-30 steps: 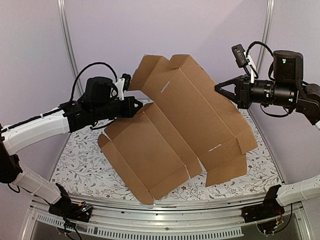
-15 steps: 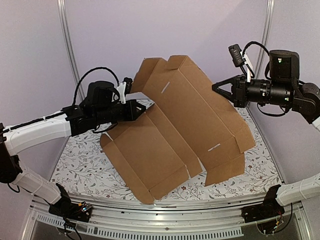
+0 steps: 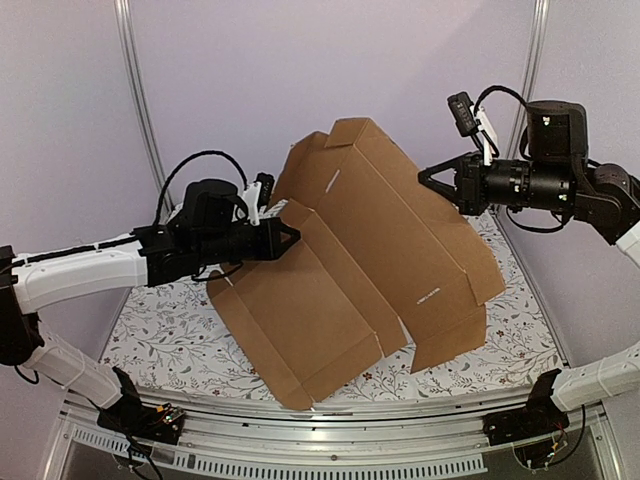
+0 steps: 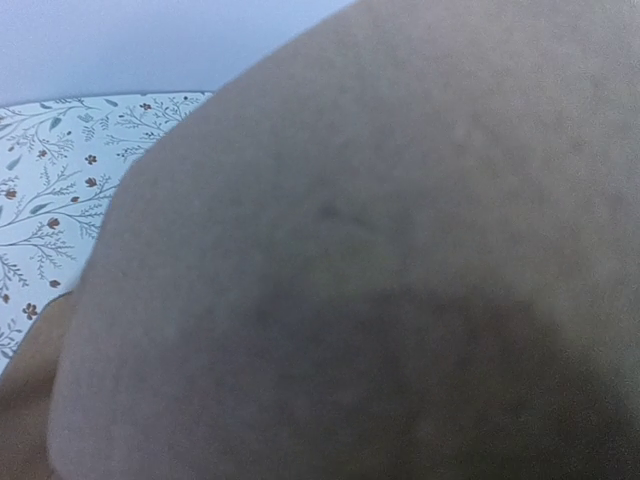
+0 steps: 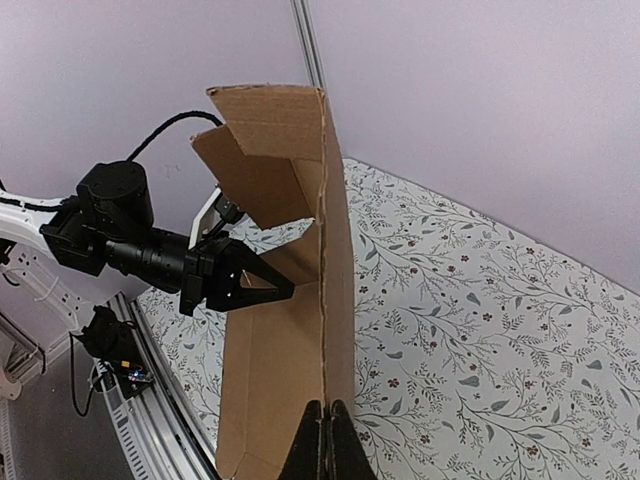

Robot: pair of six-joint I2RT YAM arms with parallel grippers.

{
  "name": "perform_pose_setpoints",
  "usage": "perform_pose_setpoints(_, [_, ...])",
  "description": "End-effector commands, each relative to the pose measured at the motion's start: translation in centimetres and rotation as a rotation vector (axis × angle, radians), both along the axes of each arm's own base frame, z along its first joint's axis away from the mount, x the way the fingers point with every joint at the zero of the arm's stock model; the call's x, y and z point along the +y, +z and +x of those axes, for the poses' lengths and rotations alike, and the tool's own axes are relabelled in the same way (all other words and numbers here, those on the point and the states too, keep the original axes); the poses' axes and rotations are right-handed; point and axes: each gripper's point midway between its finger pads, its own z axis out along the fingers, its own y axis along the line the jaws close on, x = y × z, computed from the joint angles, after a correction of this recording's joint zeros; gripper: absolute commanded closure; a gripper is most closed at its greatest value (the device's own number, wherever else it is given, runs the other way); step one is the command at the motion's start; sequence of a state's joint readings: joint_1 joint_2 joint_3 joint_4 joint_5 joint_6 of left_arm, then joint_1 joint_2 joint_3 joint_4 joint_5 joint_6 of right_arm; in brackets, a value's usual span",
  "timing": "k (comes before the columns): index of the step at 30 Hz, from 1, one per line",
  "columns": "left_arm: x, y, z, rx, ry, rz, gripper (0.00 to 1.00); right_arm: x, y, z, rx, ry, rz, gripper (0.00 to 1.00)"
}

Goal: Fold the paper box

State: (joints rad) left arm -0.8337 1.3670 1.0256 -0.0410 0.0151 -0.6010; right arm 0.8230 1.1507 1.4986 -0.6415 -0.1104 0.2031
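Note:
The paper box (image 3: 380, 230) is a large brown cardboard sheet, its far half tilted up steeply and its near half also tilted up. My right gripper (image 3: 424, 177) is shut on the raised panel's right edge; in the right wrist view its tips (image 5: 322, 435) pinch the box (image 5: 290, 340) along a crease. My left gripper (image 3: 292, 237) is shut, and its pointed tips rest against the inner panel near the fold, also seen in the right wrist view (image 5: 285, 290). Blurred cardboard (image 4: 400, 250) fills the left wrist view and hides its fingers.
A floral tablecloth (image 3: 160, 330) covers the table. A metal rail (image 3: 300, 420) runs along the near edge, with upright posts (image 3: 135, 90) at the back corners and purple walls behind.
My left gripper has moved right, onto the box's inner panel. My right gripper has shifted slightly left with the edge, and the far half stands about as steep as before.

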Motion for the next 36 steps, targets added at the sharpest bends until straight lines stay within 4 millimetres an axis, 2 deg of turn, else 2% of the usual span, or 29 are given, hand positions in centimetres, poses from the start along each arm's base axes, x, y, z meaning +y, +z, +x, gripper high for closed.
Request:
perform_pose_setpoints(1, [-0.8,-1.0,-0.4,0.008,-0.015,0.007,1.00,0.1,1.7,0.6,-0.033,-0.017,0.053,1.00])
perform_pose_setpoints(7, [-0.6,0.2,-0.4,-0.040,-0.026,0.023,1.00,0.4,0.3,0.7,-0.012,-0.004,-0.005,1.00])
perform_pose_setpoints(11, [0.2,0.8,-0.4,-0.064,-0.007,0.054,1.00,0.6,-1.8,1.0,0.004,0.009,-0.094,1.00])
perform_pose_setpoints(18, [2.2,1.7,-1.9,-0.086,-0.011,0.077,1.00,1.4,-5.1,1.3,-0.002,0.076,-0.241,1.00])
perform_pose_setpoints(27, [7.0,3.6,-3.8,-0.146,0.038,0.150,1.00,2.0,-8.7,1.4,-0.062,0.196,-0.427,1.00])
perform_pose_setpoints(32, [10.2,3.7,-3.2,-0.163,0.117,0.185,1.00,2.5,-9.3,0.9,-0.117,0.274,-0.471,1.00])
perform_pose_setpoints(36, [11.6,2.9,-2.4,-0.161,0.157,0.186,1.00,2.9,-9.2,0.7,-0.142,0.311,-0.469,1.00])
